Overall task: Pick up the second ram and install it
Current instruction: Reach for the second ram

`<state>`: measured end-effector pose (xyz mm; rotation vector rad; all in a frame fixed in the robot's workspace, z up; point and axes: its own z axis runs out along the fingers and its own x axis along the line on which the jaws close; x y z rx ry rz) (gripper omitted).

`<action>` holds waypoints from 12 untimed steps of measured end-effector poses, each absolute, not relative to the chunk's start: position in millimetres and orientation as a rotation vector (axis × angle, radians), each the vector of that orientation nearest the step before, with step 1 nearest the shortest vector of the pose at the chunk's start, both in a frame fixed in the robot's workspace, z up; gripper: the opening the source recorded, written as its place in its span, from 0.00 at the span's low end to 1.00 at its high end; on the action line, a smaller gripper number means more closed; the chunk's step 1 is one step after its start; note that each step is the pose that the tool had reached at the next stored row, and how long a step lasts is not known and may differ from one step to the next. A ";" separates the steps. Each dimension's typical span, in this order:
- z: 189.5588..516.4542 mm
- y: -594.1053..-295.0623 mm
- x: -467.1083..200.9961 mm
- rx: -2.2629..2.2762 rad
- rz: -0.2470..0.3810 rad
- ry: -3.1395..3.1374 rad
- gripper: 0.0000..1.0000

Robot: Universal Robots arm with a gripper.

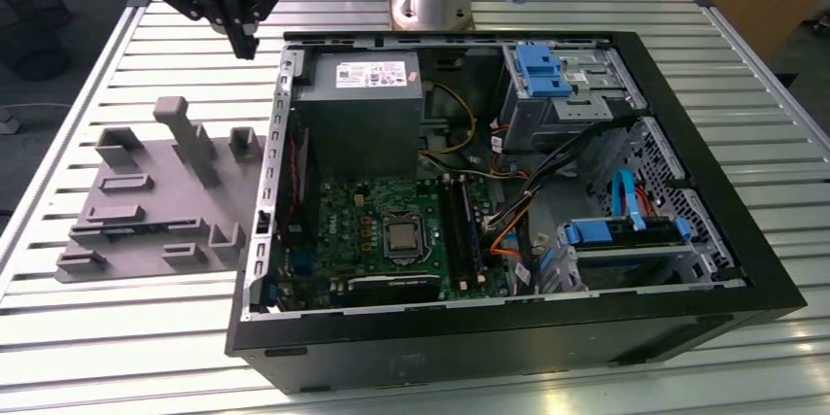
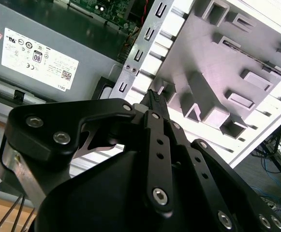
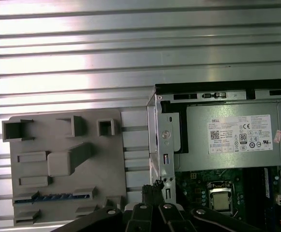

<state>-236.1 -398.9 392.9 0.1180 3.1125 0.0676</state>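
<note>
Shiny metal table [image 1: 130, 337]; matt plastic fixture [image 1: 155, 201].

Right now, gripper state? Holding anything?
Gripper: jaws shut, tips together, holding nothing.

The second ram [image 1: 127, 231], a long, thin, flat dark memory stick with bluish glints along its length, sits low on the exterior view's left. It rests on its long edge in a narrow channel of the grey plastic fixture [image 1: 155, 177], level and untilted, hemmed between low grey blocks near the fixture's lower edge. In the first wrist view it [image 3: 53, 197] reads as a blue-flecked strip. In the second wrist view it [image 2: 249, 56] shows as a thin dark line.
</note>
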 end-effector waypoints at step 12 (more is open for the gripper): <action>392.8 -398.9 -238.8 0.118 0.068 3.112 0.11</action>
